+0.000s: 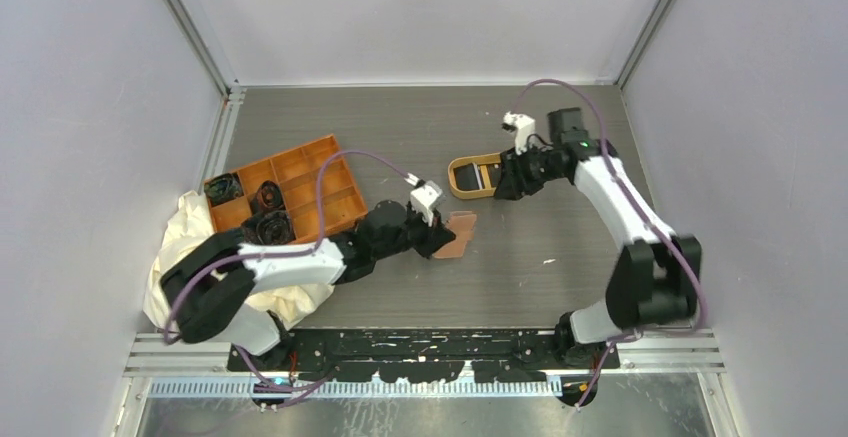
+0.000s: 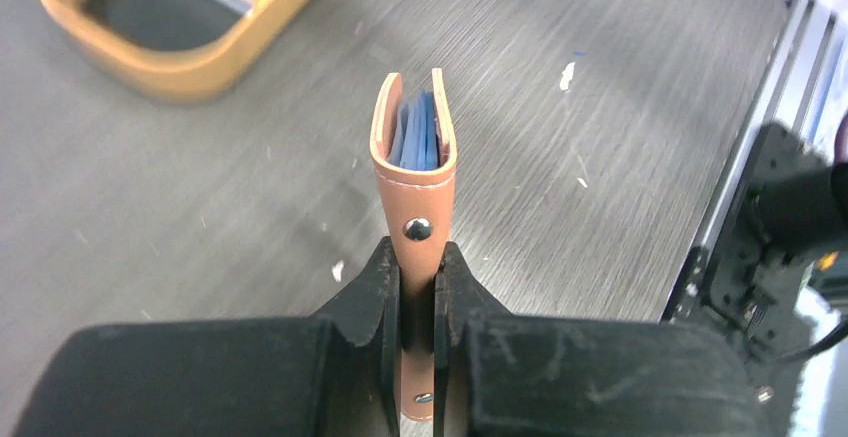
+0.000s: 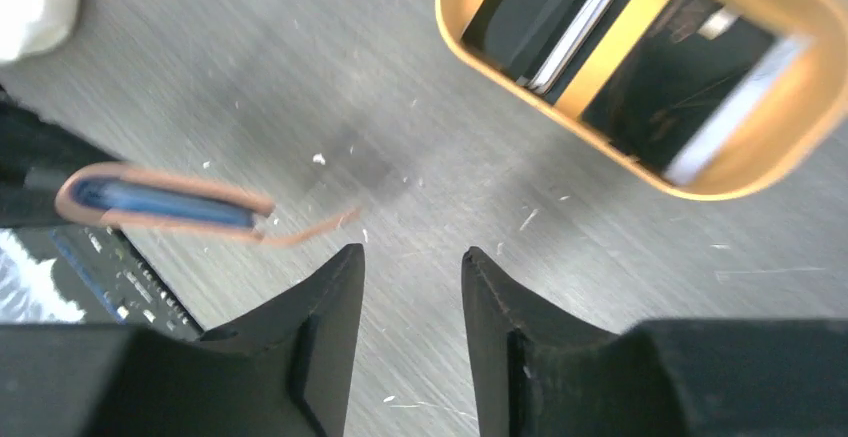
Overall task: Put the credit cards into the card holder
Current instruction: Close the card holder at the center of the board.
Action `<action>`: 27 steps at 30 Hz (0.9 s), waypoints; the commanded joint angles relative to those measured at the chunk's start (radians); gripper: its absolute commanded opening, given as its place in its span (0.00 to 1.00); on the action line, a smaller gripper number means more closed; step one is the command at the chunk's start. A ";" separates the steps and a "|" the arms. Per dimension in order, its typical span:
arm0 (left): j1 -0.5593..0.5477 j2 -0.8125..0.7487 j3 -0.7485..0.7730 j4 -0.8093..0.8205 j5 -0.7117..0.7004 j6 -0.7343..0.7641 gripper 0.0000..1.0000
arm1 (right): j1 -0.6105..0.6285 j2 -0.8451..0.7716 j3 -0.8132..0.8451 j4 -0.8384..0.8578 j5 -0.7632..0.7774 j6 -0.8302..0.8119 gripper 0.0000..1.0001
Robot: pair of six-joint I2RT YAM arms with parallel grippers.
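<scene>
While the left gripper (image 2: 418, 282) clamped the near-shut card holder (image 2: 416, 182), I found the right gripper (image 3: 412, 262) parted, empty; credit cards (image 3: 690, 72) could jam at that narrow mouth.

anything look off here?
Wallet is pinched in the left hand, folded nearly shut, so its pockets barely show; its snap tab dangles loose. Crumpled cream cloth lies bunched under the left arm. White flecks dot the table.
</scene>
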 commanded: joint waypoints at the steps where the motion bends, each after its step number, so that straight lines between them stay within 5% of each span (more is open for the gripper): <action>1: -0.141 -0.161 -0.012 -0.030 -0.208 0.677 0.00 | -0.051 -0.242 -0.116 0.204 -0.088 -0.006 0.54; 5: -0.263 -0.138 -0.021 -0.002 -0.260 1.078 0.00 | -0.086 -0.356 -0.254 0.385 -0.138 -0.004 0.82; 10: -0.335 0.071 0.046 0.031 -0.410 1.425 0.00 | -0.118 -0.337 -0.269 0.406 -0.124 0.013 0.97; 14: -0.373 0.269 0.043 0.292 -0.516 1.674 0.00 | -0.124 -0.305 -0.255 0.383 -0.114 0.022 1.00; 17: -0.390 0.365 0.040 0.424 -0.527 1.739 0.00 | -0.124 -0.295 -0.258 0.386 -0.120 0.024 0.99; 23: -0.421 0.428 0.020 0.412 -0.526 1.664 0.02 | -0.124 -0.283 -0.268 0.392 -0.142 0.019 0.99; 27: -0.444 0.417 0.030 0.296 -0.525 1.561 0.29 | -0.124 -0.310 -0.296 0.434 -0.149 0.019 0.99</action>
